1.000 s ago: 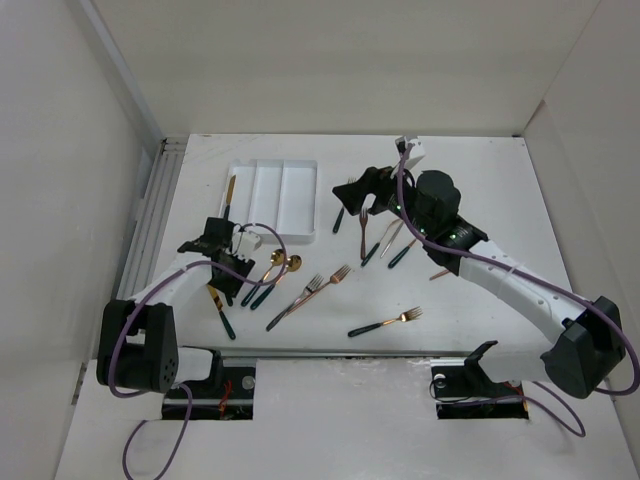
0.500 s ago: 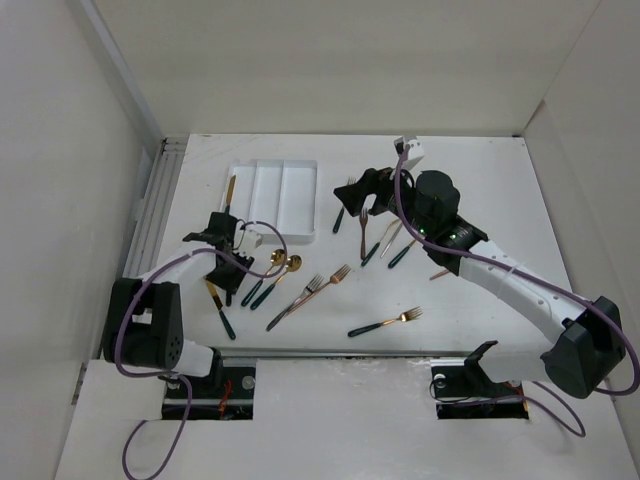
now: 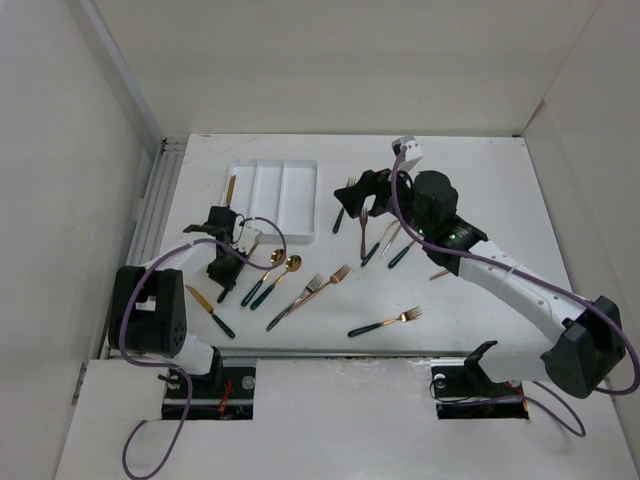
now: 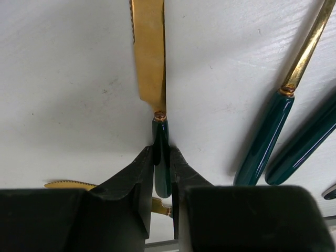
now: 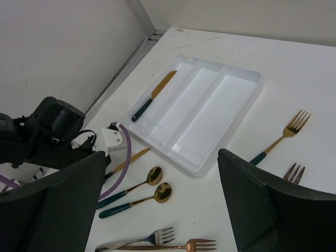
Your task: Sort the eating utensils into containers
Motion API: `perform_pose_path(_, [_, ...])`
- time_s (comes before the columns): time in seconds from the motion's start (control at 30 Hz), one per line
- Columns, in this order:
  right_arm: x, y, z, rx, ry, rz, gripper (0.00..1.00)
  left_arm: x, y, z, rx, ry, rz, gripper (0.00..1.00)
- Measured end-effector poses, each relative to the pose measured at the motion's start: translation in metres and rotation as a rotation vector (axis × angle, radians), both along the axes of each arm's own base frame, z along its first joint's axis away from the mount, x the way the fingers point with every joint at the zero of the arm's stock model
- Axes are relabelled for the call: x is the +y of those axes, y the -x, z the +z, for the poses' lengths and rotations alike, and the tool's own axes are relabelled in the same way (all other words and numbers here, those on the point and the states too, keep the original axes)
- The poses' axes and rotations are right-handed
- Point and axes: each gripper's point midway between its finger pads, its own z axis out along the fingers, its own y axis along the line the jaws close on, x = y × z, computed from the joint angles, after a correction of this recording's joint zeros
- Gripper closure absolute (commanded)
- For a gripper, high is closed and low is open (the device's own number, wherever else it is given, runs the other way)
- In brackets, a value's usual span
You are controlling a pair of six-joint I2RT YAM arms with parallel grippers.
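My left gripper [image 4: 161, 157] is shut on the dark green handle of a gold-bladed knife [image 4: 148, 58], low over the table; in the top view it [image 3: 226, 266] is below the tray. The knife's blade also shows in the right wrist view [image 5: 129, 159]. The white three-compartment tray [image 3: 300, 205] holds one knife [image 3: 229, 193] in its left compartment. My right gripper [image 3: 358, 196] is open and empty, hovering right of the tray; its wide-apart fingers [image 5: 58, 205] frame the tray [image 5: 239, 100].
Two gold spoons [image 3: 283, 263] lie right of the left gripper, their green handles [image 4: 265, 139] close by. Another knife [image 3: 212, 309] lies near the front edge. Forks lie at mid-table [image 3: 322, 284], front [image 3: 385, 323] and under the right arm [image 3: 345, 205].
The left arm's elbow has swung left and its wrist has shifted slightly toward the tray, now shut on the knife. The right arm has barely moved.
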Motion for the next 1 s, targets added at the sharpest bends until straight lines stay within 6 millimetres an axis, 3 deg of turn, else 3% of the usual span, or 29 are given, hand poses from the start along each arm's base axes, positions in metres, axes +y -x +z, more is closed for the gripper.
perform_pose_path(0.2, [0.001,-0.003,0.001,-0.002,0.007,-0.003,0.08,0.002,-0.003,0.009,-0.038,0.0,-0.072,1.0])
perform_pose_path(0.37, [0.004,-0.008,0.003,-0.004,0.011,-0.003,0.08,-0.01,-0.021,0.05,-0.169,0.068,-0.131,1.0])
perform_pose_path(0.53, [0.01,-0.015,0.0,-0.001,0.028,0.002,0.08,-0.032,-0.066,0.101,-0.351,0.179,-0.111,1.0])
perform_pose_path(0.67, [0.015,-0.02,0.001,-0.01,0.038,0.011,0.08,-0.046,-0.112,0.121,-0.379,0.253,-0.063,1.0])
perform_pose_path(0.73, [0.017,-0.022,0.002,-0.014,0.04,0.016,0.08,-0.048,-0.136,0.12,-0.38,0.284,-0.05,1.0])
perform_pose_path(0.8, [0.018,-0.022,0.004,-0.021,0.044,0.02,0.08,-0.044,-0.143,0.112,-0.363,0.301,-0.039,1.0])
perform_pose_path(1.0, [0.02,-0.025,-0.003,-0.016,0.059,0.024,0.07,-0.03,-0.121,0.088,-0.311,0.28,-0.087,1.0])
